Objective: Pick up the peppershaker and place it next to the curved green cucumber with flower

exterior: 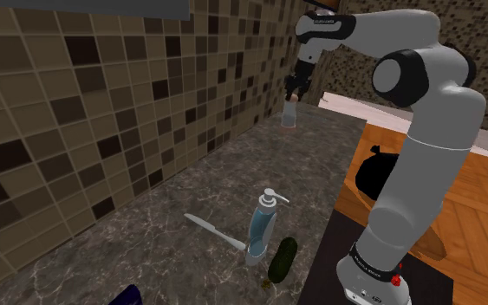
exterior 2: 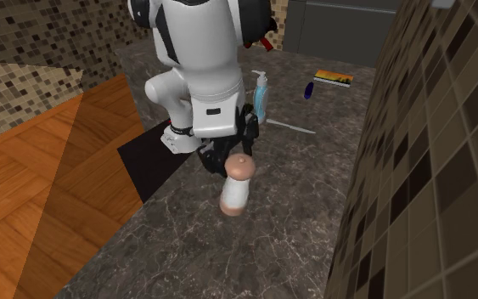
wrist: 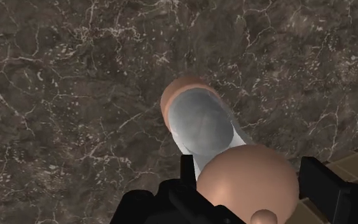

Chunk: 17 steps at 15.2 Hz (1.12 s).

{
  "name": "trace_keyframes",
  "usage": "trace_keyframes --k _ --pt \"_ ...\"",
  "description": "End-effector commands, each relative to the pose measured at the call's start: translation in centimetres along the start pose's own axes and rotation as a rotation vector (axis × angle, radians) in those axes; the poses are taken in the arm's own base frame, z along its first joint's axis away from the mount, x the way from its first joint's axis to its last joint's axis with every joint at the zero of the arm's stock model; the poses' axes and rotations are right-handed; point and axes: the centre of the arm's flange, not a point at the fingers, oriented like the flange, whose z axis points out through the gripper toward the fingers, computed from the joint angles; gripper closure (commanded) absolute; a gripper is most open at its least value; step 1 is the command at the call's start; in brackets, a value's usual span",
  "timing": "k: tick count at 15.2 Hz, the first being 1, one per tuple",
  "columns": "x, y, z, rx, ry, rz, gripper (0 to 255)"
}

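Note:
The pepper shaker [exterior: 289, 113] is a pale cylinder with a rounded tan cap, standing upright on the dark marble counter [exterior: 190, 173] far from the stand. My gripper [exterior: 296, 89] comes down on it from above. In the wrist view the fingers [wrist: 187, 173] stand open on both sides of the tan cap [wrist: 247, 181], not yet clasping it. The shaker [exterior 2: 236, 188] looks to be still resting on the counter, directly under the hand. The dark green cucumber [exterior: 281, 260] lies near the counter's front edge, close to the stand.
A blue soap dispenser [exterior: 263, 227] stands just beside the cucumber, with a white knife [exterior: 216, 232] lying beyond it. A tiled wall [exterior: 77, 113] runs along the counter's far side. A small purple object [exterior 2: 311, 87] and a flat book [exterior 2: 334, 77] lie farther along.

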Motion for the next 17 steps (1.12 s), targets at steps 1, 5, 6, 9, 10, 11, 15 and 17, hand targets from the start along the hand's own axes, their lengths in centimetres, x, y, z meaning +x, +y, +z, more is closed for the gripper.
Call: trace_keyframes --k 1,5,6,9,10,11,15,17 --pt "-2.3 -1.5 -0.7 0.000 -0.001 0.000 255" --pt "-6.6 -4.4 -1.7 0.000 -0.001 0.000 255" --pt "-7.7 -5.1 -2.0 0.000 -0.001 0.000 255" --pt "-10.9 -7.2 -2.8 0.000 -0.001 0.000 255" --pt "-12.0 -8.0 -3.1 0.000 -0.001 0.000 255" --pt "-13.1 -8.7 -3.3 0.000 -0.001 0.000 255" --pt "-17.4 -11.5 -4.4 0.000 -0.001 0.000 255" --pt "-19.5 -12.9 -4.9 0.000 -0.001 0.000 255"
